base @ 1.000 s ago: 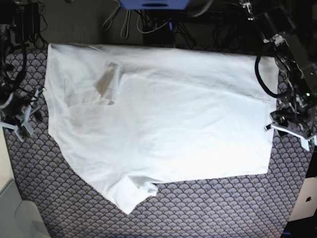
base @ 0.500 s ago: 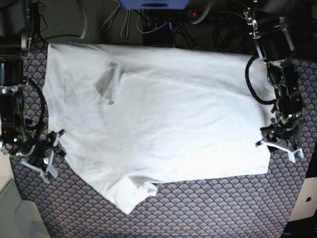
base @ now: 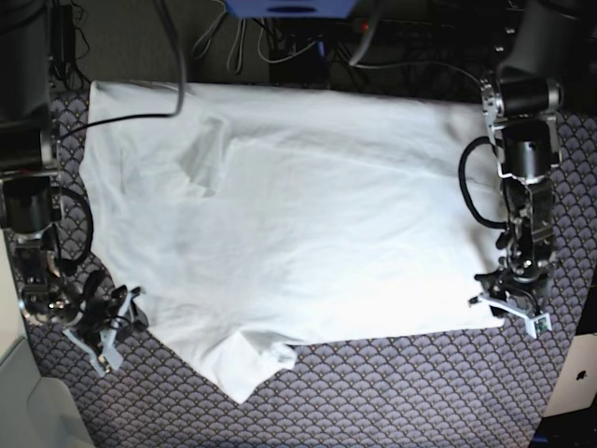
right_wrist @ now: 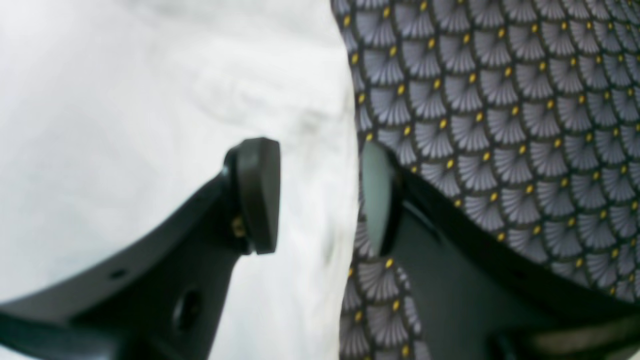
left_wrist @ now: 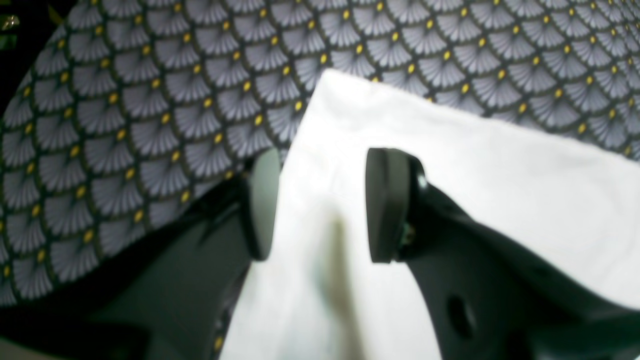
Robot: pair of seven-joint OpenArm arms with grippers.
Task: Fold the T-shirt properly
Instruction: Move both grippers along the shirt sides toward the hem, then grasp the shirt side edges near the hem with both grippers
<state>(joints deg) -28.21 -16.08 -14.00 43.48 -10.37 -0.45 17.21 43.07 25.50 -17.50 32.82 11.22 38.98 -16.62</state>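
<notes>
The white T-shirt lies spread flat on the patterned cloth, with one sleeve pointing toward the front. My left gripper is at the shirt's front right corner. In the left wrist view it is open, its pads straddling the shirt's edge. My right gripper is at the shirt's front left edge. In the right wrist view it is open too, one pad over the white cloth and one over the bare patterned cloth. Neither holds the shirt.
The table is covered by a dark fan-patterned cloth. Cables and a blue box lie along the back edge. A pale object sits at the front left, and a white device at the front right.
Both arms have swung toward the front. Each gripper has come forward and down from the shirt's side to the shirt's front edge. The shirt has not moved.
</notes>
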